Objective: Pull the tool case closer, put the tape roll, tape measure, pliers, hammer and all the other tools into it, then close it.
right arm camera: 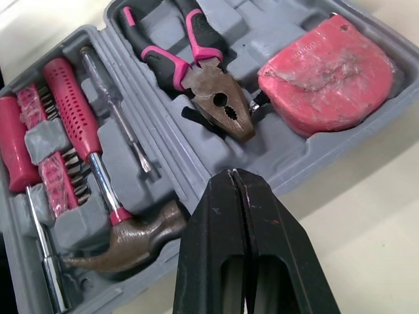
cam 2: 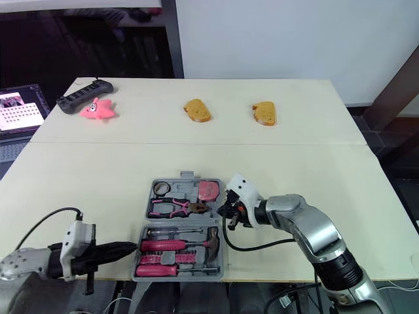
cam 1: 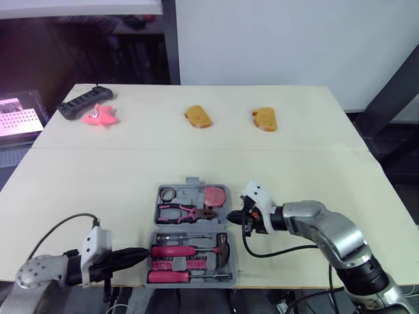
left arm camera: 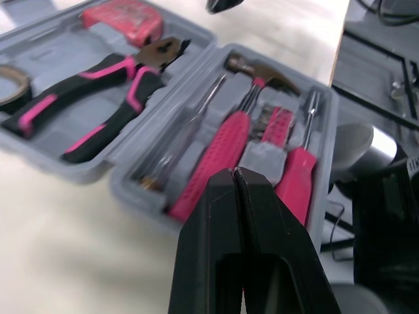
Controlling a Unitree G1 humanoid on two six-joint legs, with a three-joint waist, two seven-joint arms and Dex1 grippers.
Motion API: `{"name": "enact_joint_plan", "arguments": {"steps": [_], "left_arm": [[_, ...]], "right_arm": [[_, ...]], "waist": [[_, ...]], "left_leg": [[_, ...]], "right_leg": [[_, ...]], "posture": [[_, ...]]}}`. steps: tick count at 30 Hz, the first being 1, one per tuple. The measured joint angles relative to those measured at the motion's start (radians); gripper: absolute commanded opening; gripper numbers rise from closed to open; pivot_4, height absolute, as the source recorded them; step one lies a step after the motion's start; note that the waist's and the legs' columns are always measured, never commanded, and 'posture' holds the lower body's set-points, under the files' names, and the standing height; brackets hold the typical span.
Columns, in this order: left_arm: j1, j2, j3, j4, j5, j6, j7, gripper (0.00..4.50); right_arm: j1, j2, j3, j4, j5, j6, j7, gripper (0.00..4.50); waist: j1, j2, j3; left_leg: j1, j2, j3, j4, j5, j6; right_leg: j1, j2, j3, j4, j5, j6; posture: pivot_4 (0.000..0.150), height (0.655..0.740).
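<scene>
Tool case [cam 1: 191,183]: lies open on the table [cam 1: 294,170], close to the near edge, hinge across the middle.
Far half: tape roll [cam 1: 168,193] in the left corner, tape measure [cam 1: 214,195] in the right corner, pliers [cam 1: 185,212] lying across in front of both.
Near half: hammer [cam 1: 196,250] with its head toward the right wall, a thin screwdriver [cam 1: 183,237] beside it, a rack of bits [cam 1: 173,263], and a pink-handled screwdriver [cam 1: 177,277] nearest the edge.
Left gripper [cam 1: 141,254]: fingers pressed together, holding nothing, tip just beside the left wall of the near half.
Right gripper [cam 1: 232,216]: fingers pressed together, holding nothing, just beside the right wall of the far half, near the nose of the pliers.
Step, as I judge it: the named tools look packed, so closing remains.
Risk, spill: folding the far half over could tip out the pliers or tape measure if they sit loose in their slots.
Risk, slide: a push on the lid could shove the case off the near edge.
Risk, jam: a tool sitting proud may stop the halves from meeting.
</scene>
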Motion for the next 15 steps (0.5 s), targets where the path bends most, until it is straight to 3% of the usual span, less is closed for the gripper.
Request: {"name": "enact_joint_plan", "arguments": {"steps": [2, 9, 10, 15], "left_arm": [[-0.003, -0.017, -0.022, 0.001, 0.011, -0.008, 0.012, 0.0], [-0.043, -0.06, -0.123, 0.107, 0.099, -0.089, 0.031, 0.0], [-0.051, -0.064, -0.131, 0.127, 0.109, -0.098, 0.037, 0.0], [-0.1, -0.071, -0.159, 0.191, 0.126, -0.142, 0.041, 0.0]], "right_arm": [[-0.012, 0.01, -0.021, 0.012, 0.005, 0.017, -0.022, 0.84], [-0.062, 0.027, -0.102, 0.064, 0.061, 0.098, -0.047, 4.27], [-0.071, 0.028, -0.109, 0.078, 0.07, 0.111, -0.049, 4.46], [-0.127, 0.099, -0.15, 0.165, 0.105, 0.216, -0.09, 4.46]], "waist": [[-0.001, 0.0, 0.0], [-0.006, 0.0, 0.0], [-0.006, 0.0, 0.0], [-0.008, 0.001, 0.0]], "left_leg": [[0.0, 0.0, 0.0, 0.0, 0.0, 0.0], [0.0, 0.0, 0.0, -0.001, 0.0, 0.0], [0.0, 0.0, 0.0, -0.001, 0.0, 0.0], [0.001, 0.0, 0.0, -0.001, 0.0, 0.0]], "right_leg": [[0.0, 0.0, 0.0, 0.0, 0.0, 0.0], [0.0, 0.001, 0.0, 0.0, 0.002, 0.003], [0.0, 0.001, 0.0, 0.0, 0.002, 0.003], [0.0, 0.001, 0.0, 0.001, 0.002, 0.004]], "posture": [[0.15, 0.74], [0.15, 0.74], [0.15, 0.74], [0.15, 0.74]]}}
